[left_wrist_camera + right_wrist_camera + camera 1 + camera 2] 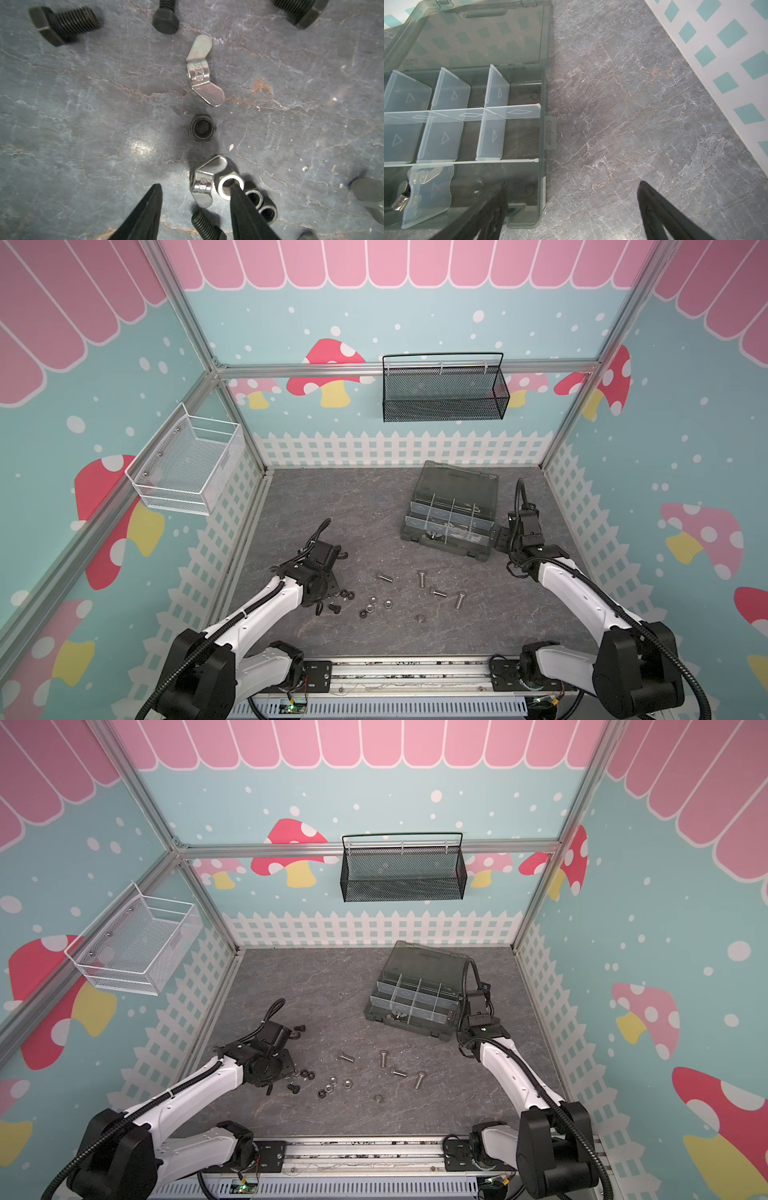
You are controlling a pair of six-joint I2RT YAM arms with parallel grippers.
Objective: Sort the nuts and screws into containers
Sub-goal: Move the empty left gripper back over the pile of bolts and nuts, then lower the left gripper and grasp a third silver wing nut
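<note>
In both top views screws (422, 578) and nuts (388, 603) lie on the table (332, 497) near the open box (446, 548); the left wrist view shows the left gripper (195, 184) half open around a wing nut (201, 184), the right wrist view the right gripper (572, 184) wide at the box's side wall.

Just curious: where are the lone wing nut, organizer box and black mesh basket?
lone wing nut (197, 71), left wrist view, centre barrel.
organizer box (449, 548), in a top view, front wall.
black mesh basket (442, 410), in a top view, front mesh.
</note>
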